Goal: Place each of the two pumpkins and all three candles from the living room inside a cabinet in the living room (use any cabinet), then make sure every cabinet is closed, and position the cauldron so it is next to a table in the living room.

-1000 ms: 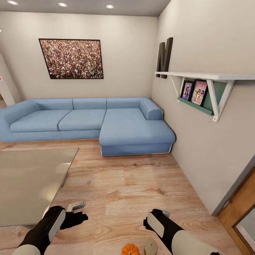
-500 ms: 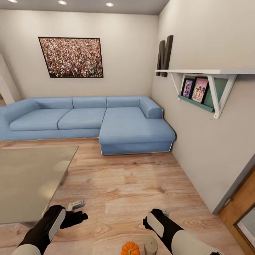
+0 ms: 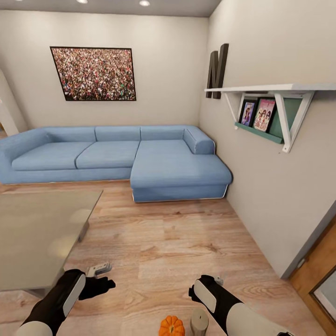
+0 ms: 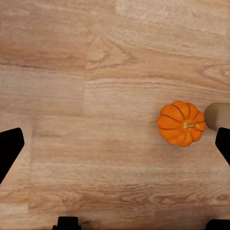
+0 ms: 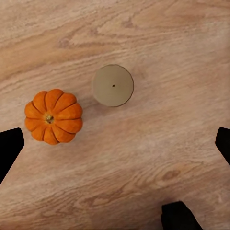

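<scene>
On the pale wood plank floor (image 3: 177, 252), at about six o'clock in the head view, a small bright orange ribbed pumpkin (image 3: 171, 326) sits just beside a short grey-beige cylindrical candle (image 3: 199, 321), the candle at the pumpkin's three o'clock; whether they touch cannot be told. Both stand upright, the pumpkin with its short stem up and the candle showing its flat round top (image 5: 112, 85) in the right wrist view. The pumpkin (image 5: 52, 116) lies between the black fingertips of the right gripper (image 5: 115, 146), whose fingers are spread wide with nothing between them but floor, pumpkin and candle below. The left gripper (image 4: 115, 146) is likewise spread wide over bare planks, with the pumpkin (image 4: 181, 123) and the edge of the candle (image 4: 219, 115) toward one fingertip. Both black-and-white arms hang at seven and five o'clock in the head view. At nine o'clock stands the low coffee table with a glossy grey top (image 3: 37, 233). At twelve o'clock a light blue corner sofa (image 3: 121, 158) fills the far wall under a framed crowd picture (image 3: 93, 73); at two o'clock a white wall shelf (image 3: 270, 91) holds framed photos.
</scene>
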